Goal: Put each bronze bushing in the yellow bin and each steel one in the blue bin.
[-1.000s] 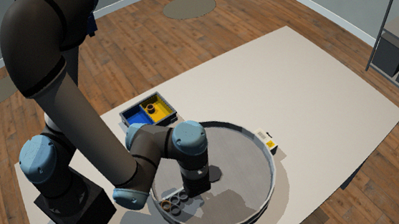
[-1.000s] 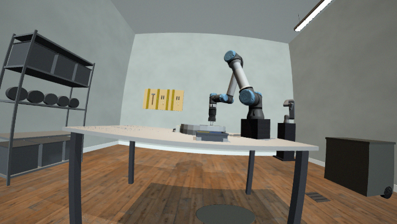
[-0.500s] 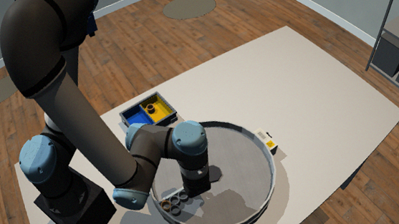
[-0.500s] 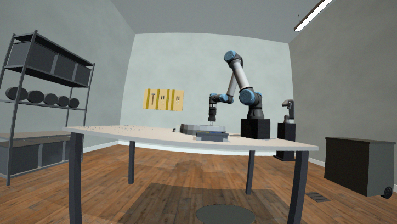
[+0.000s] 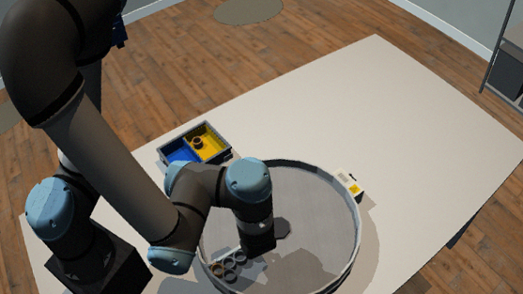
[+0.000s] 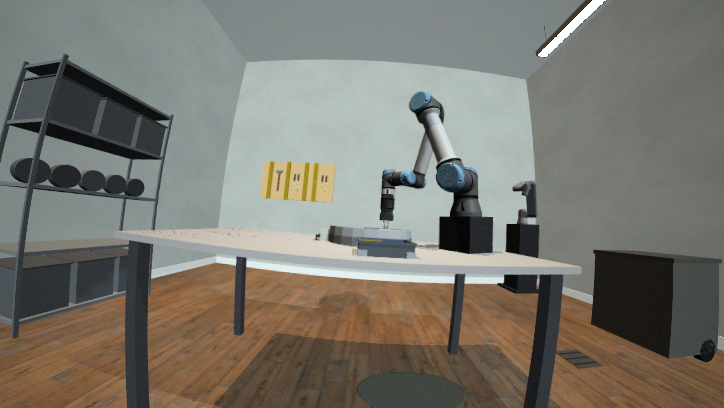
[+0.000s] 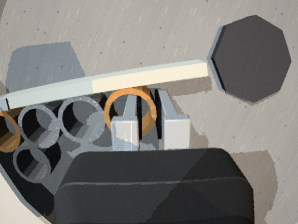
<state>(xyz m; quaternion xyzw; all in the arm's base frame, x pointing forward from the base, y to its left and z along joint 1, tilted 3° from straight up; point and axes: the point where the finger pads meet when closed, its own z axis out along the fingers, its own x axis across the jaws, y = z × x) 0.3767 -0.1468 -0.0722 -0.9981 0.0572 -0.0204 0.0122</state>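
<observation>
- Your tool (image 5: 259,245) (image 6: 386,226) (image 7: 148,104) is narrowed onto the wall of a bronze bushing (image 7: 131,91), one finger inside the bore and one outside.
- That bushing is down on the turntable (image 5: 350,209) (image 6: 344,234) (image 7: 150,30), beside the pale guide bar (image 7: 150,76); you have the lift and the trip to the yellow bin ahead.
- Next to it you see three steel bushings: the near one (image 5: 245,257) (image 7: 81,100), the middle one (image 5: 228,257) (image 7: 38,107) and the offset one (image 5: 230,280) (image 7: 31,146). All need the blue bin.
- At the row's far end sits another bronze bushing (image 5: 215,264) (image 7: 17,134), also for you to sort.
- Beyond the turntable, the yellow bin (image 5: 212,144) holds one bronze bushing (image 5: 196,137), so you have one visibly done and five left.
- The blue bin (image 5: 178,153) shows no steel bushing in its visible part; the arm covers some of it.
- On the tabletop (image 5: 394,122) (image 6: 278,248), the small white box (image 5: 342,177) carries barcode-like marks and a yellow patch, too small for you to read. You can make out no brand name or other writing.
</observation>
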